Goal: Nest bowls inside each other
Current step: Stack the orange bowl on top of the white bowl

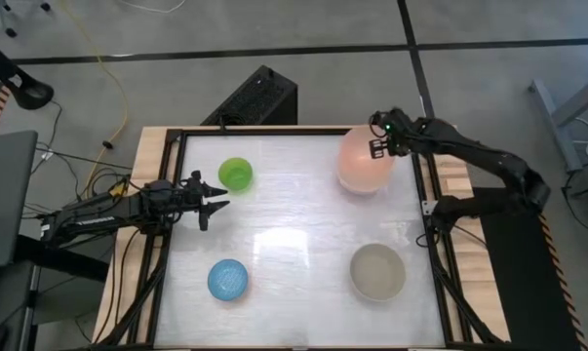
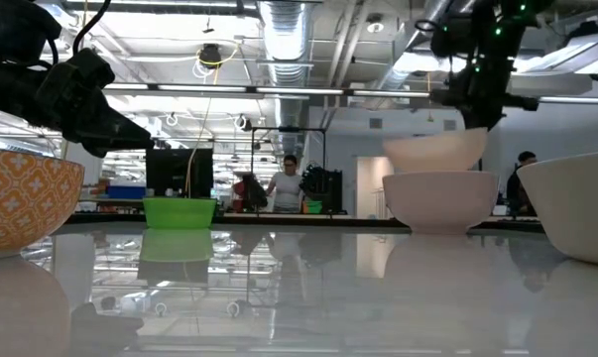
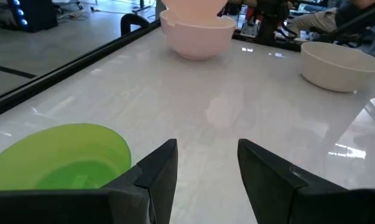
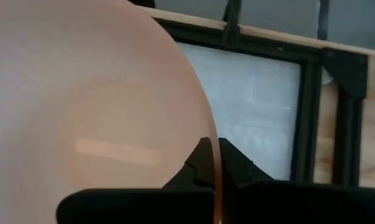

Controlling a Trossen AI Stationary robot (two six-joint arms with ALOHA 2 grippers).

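The right gripper (image 1: 379, 146), pinched on the rim of the salmon bowl (image 1: 362, 156), holds it directly above the white bowl (image 2: 440, 198) at the table's far right, so lowering nests them.

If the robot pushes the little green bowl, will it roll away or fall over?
Probably neither. The green bowl sits upright on a flat base, so it should slide rather than roll. The white table looks glossy, so it may skid easily. It looks like thin plastic, likely light, so a nudge from the left gripper near its rim might tip it.
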